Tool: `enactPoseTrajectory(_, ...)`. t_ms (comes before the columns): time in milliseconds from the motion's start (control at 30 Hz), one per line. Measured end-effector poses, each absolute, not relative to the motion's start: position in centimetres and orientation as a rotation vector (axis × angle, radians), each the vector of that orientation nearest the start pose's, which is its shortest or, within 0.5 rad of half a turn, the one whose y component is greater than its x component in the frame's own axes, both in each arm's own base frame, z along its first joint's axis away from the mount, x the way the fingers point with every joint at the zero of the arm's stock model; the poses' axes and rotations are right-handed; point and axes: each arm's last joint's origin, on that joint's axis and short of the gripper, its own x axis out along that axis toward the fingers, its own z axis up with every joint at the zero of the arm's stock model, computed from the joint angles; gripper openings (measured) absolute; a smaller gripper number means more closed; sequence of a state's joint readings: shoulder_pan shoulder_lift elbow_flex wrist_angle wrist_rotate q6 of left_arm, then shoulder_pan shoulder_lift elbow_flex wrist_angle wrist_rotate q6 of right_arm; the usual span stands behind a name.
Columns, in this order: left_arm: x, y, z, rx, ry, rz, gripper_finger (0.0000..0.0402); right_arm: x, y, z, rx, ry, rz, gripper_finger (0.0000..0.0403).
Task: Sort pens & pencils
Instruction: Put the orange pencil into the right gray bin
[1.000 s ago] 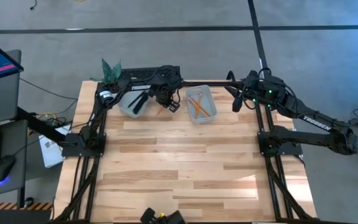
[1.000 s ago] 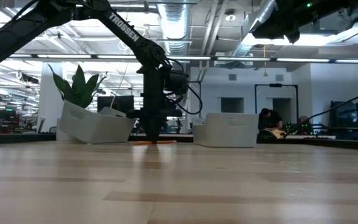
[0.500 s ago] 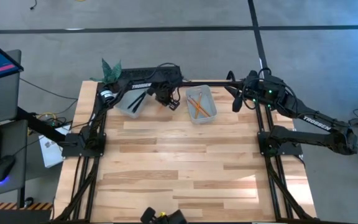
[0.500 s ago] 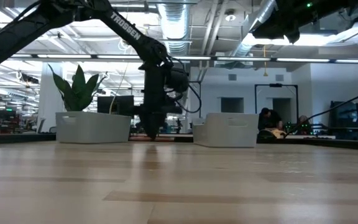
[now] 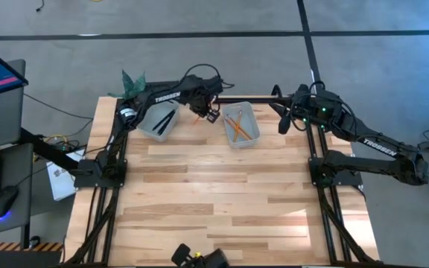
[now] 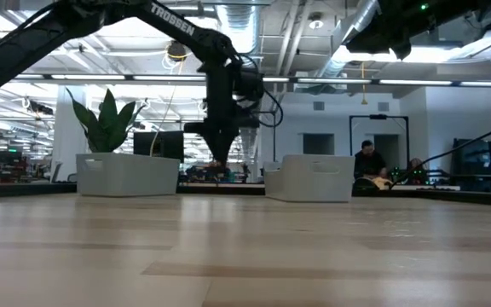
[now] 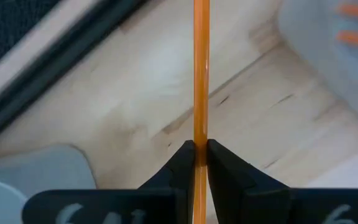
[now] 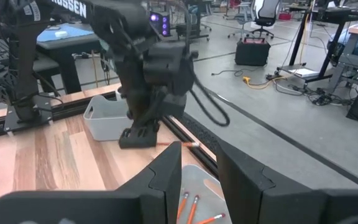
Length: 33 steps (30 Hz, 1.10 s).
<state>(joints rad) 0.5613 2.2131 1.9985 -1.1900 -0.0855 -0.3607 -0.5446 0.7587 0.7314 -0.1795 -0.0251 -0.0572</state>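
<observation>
We saw the left gripper (image 5: 203,112) raised above the far edge of the wooden table (image 5: 214,201), in the gap between the 2 pale bins, its jaws pinched tight on a single orange pencil (image 7: 200,74). In the left wrist view the pencil ran straight out from between the dark fingers (image 7: 182,163), held around its middle. From above, the left bin (image 5: 157,121) sat at about 11 o'clock on the table and held the black pens (image 5: 162,119), lying slantwise inside it. The right bin (image 5: 241,124) sat at about 12 o'clock, just beside the left gripper, with several orange pencils (image 5: 236,125) crossed on its floor. In the low view the left arm (image 6: 186,34) reached in from above and the gripper hung well clear of the tabletop, between the 2 bins, with the pencil too thin to make out there. A green plant (image 6: 105,119) stood behind the left bin, and a person (image 6: 367,164) sat far off in the room behind. The right gripper (image 5: 283,119) waited at about 1 o'clock, off the right bin's outer side and above the table's far edge. In its own wrist view its fingers (image 8: 166,174) stood a little apart with nothing between them, over the right bin, with the left arm ahead of them.
</observation>
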Motion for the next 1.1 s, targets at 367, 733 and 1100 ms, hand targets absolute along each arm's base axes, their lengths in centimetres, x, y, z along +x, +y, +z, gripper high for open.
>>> enactPoseTrajectory(367, 38.9, 23.0, 28.5, -0.703, 1.114, 0.744, 0.0025, 14.5, -8.7, 31.8, -0.002, 0.217, -0.511, 0.0122)
enactPoseTrajectory(733, 43.1, 18.5, 30.7, -0.741, 0.888, 0.605, 0.0025, 14.5, -8.7, 31.8, 0.001, 0.219, -0.511, 0.0122)
enactPoseTrajectory(1100, 44.8, 17.3, 30.4, -0.746, 0.767, 0.653, 0.0025, 14.5, -8.7, 31.6, 0.040, 0.229, -0.513, 0.0122)
